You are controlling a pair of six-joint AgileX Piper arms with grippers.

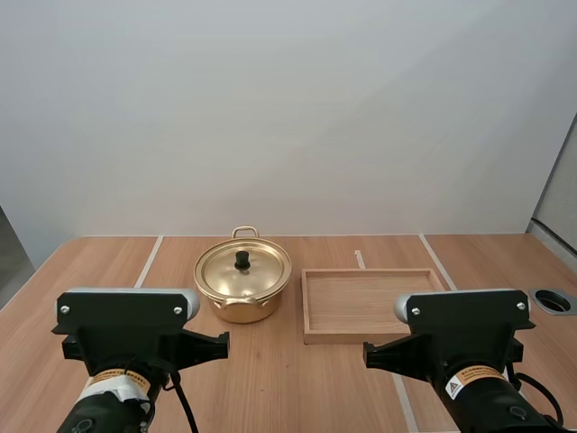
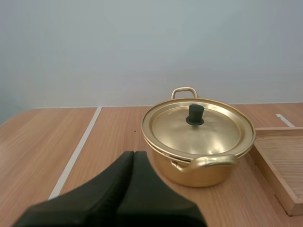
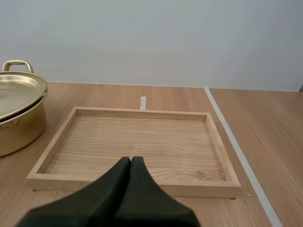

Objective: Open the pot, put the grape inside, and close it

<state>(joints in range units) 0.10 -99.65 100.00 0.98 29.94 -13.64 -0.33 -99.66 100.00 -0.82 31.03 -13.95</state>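
A golden pot (image 1: pixel 242 287) stands mid-table with its lid (image 1: pixel 243 268) on, black knob (image 1: pixel 242 260) upright. In the left wrist view the pot (image 2: pixel 199 158) and lid (image 2: pixel 199 128) sit just ahead of my left gripper (image 2: pixel 134 154), whose fingers lie together as one dark wedge. My right gripper (image 3: pixel 130 160) is shut too, its tips hovering before the near rim of the wooden tray (image 3: pixel 118 182); the pot (image 3: pixel 19 123) stands beside the tray. Both arms rest at the near table edge in the high view.
The wooden tray (image 1: pixel 371 332) lies right of the pot, with nothing in it. White lines (image 1: pixel 149 262) run across the tabletop. A round hole (image 1: pixel 553 301) sits at the table's right edge.
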